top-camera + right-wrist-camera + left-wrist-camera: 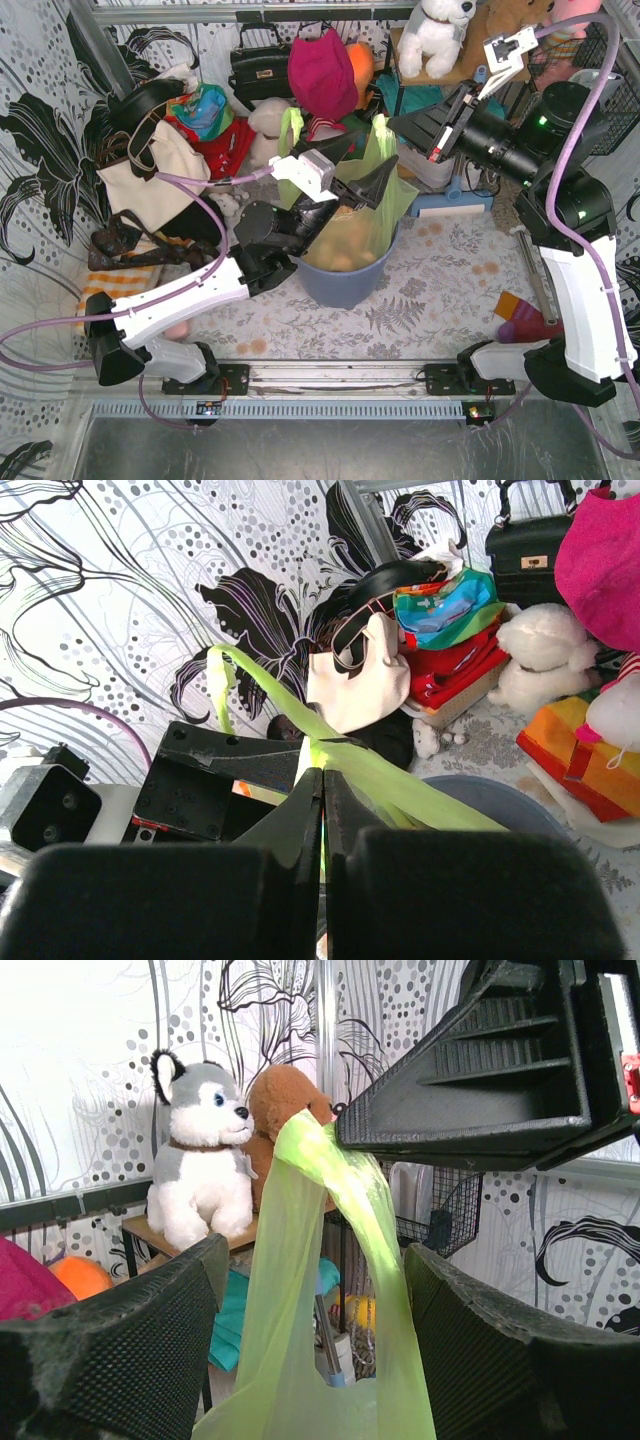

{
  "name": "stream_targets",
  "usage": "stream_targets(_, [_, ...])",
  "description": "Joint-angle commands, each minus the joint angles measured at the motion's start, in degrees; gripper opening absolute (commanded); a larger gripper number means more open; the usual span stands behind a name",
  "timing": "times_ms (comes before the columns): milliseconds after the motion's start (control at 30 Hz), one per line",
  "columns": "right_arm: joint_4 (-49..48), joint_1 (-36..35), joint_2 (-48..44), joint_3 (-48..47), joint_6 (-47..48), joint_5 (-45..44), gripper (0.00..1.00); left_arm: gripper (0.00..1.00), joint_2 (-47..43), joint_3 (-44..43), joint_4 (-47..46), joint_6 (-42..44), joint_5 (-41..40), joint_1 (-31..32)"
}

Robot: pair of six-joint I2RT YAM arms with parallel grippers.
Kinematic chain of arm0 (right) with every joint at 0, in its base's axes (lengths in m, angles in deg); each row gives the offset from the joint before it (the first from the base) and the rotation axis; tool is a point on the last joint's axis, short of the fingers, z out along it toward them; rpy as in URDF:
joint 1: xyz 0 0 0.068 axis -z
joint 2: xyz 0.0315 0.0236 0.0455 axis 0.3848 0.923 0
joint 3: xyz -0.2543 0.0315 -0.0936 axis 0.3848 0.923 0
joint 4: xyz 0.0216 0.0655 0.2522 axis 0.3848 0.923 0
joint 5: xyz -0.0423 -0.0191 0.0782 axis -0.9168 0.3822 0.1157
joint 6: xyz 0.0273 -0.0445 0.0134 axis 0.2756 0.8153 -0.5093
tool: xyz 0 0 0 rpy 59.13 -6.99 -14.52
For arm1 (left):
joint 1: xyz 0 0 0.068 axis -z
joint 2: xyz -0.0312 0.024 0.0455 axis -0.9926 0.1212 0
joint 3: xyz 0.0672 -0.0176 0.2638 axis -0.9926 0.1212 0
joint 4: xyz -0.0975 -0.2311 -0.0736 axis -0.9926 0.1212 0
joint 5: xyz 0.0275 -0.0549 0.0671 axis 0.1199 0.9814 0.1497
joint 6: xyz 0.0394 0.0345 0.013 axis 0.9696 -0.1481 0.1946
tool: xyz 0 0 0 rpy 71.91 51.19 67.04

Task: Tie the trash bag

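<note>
The trash bag (388, 215) is pinched up taut by the clamped right gripper (322, 780) so it's reachable for the empty, wide-spread left gripper (315, 1260).

The top view is evenly and brightly lit from above, and only faint, soft shadows are cast on the table (440, 290). Straight rails are slightly bowed toward 6 o'clock. In the left wrist view, the wall at 10 o'clock is washed out, the trash bag (300, 1300) is lit through, and the left fingers (120, 1360) are rendered dark and soft. The right fingers (180, 900) at 6 o'clock are blurred, nearly black.
</note>
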Motion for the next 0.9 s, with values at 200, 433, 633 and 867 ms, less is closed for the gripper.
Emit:
stream_targets(200, [-3.4,-0.2,-2.4,2.1,-0.3,2.2,0.0,0.77,-2.9,3.3,-8.3,1.2,12.8,-3.8])
stream_targets(433, [-5.3,-0.2,-3.0,3.5,-0.5,4.2,0.0,0.72,-3.8,1.1,-6.5,-5.1,21.8,-8.5])
stream_targets(633, [-6.3,-0.2,-2.8,3.6,-0.8,6.0,0.0,0.67,-0.6,-5.7,0.6,-7.9,30.0,-11.5])
stream_targets(867, [-5.9,-0.2,-3.1,3.5,-0.6,5.6,0.0,0.59,1.6,-7.6,1.9,-9.8,34.3,-11.9])
